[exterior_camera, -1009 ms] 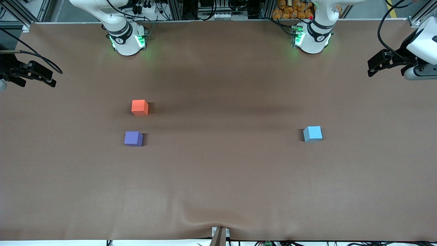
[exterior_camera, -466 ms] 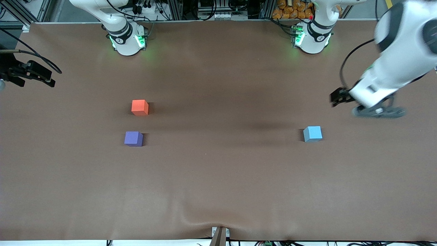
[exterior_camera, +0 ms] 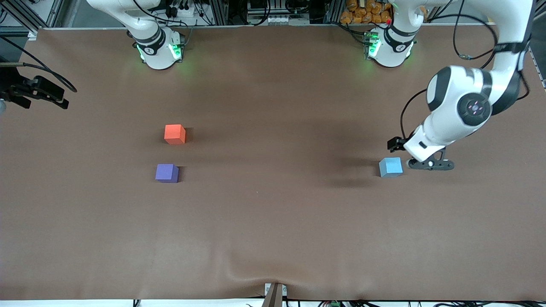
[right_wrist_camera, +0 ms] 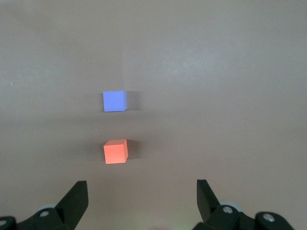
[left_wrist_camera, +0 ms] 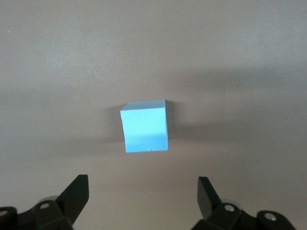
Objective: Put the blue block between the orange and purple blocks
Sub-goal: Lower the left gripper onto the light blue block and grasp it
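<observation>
Left arm has swung in from the left arm's end of the table since the earlier frames and now hangs low with the left gripper [exterior_camera: 426, 164] over the table [exterior_camera: 273, 234] just beside the blue block [exterior_camera: 390, 167], on the side toward the left arm's end; block not touched, sits flat on the table. Left wrist view shows blue block [left_wrist_camera: 144, 126] ahead of the two fingers [left_wrist_camera: 76, 194], which stand wide apart with nothing between them. Orange block [exterior_camera: 175, 134] and purple block [exterior_camera: 166, 173] unchanged, both toward the right arm's end, well apart from the blue one; orange lies farther from the front camera, purple nearer, a bare gap between them. Right gripper [exterior_camera: 36, 91] waits at the table edge at the right arm's end, fingers [right_wrist_camera: 74, 199] spread apart and empty, its wrist view looking down on orange block [right_wrist_camera: 116, 151] and purple block [right_wrist_camera: 115, 101]
</observation>
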